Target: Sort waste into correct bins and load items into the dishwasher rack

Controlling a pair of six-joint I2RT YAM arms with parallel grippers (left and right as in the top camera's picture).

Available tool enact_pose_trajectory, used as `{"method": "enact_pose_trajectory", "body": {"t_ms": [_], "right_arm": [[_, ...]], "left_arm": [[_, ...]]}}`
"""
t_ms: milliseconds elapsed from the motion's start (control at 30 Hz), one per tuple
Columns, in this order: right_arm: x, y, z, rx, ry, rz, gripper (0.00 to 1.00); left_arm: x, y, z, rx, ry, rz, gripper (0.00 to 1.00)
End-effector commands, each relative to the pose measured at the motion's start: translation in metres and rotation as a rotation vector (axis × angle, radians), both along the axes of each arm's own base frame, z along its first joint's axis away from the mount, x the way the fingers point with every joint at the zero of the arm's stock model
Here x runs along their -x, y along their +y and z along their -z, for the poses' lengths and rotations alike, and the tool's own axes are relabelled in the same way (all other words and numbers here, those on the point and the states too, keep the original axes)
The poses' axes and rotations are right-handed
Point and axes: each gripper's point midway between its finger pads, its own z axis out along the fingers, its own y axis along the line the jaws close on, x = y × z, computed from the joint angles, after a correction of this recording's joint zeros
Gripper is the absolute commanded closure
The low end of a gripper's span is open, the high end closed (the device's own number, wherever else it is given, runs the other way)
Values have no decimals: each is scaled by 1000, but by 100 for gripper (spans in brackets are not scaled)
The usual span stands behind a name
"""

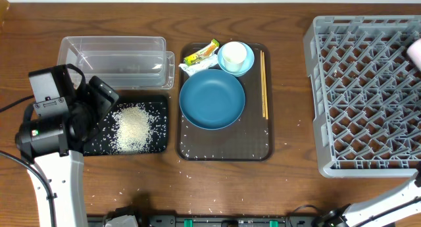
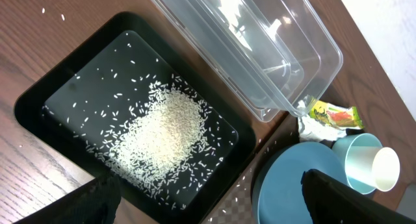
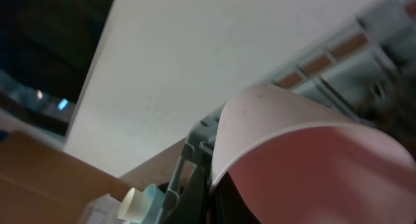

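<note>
Left gripper point(image 2: 220, 199), jaws spread, hangs left of the dark blue dish point(image 1: 212, 99); the snack wrapper point(image 1: 202, 53) behind that dish looks light and slippery and probably suits an end pinch; right gripper's jaws are pressed together.

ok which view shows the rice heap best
The left wrist view: the rice sits large and close in the black tray, and single stray grains can be told apart. Overhead shows the whole heap of rice, but small. The right wrist view does not show it.
</note>
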Motion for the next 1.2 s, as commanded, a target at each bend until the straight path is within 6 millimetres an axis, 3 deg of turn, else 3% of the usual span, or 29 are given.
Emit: {"method": "enact_pose_trajectory", "body": {"t_ms": [0, 133, 333, 567, 900, 1167], "right_arm": [[1, -5, 12, -88, 45, 1, 99], [4, -17, 25, -176, 94, 46, 96], [19, -38, 26, -252, 123, 101, 89], [38, -56, 21, -323, 135, 131, 91], [69, -80, -28, -300, 30, 166, 92], [74, -59, -72, -299, -43, 125, 90]], "left_arm": [[-1, 3, -6, -10, -13, -11, 9], [-1, 3, -6, -10, -13, -11, 8], [-1, 3, -6, -10, -13, -11, 9], [-1, 3, -6, -10, -13, -11, 9], [-1, 3, -6, -10, -13, -11, 8], [-1, 3, -6, -10, -13, -11, 9]]}}
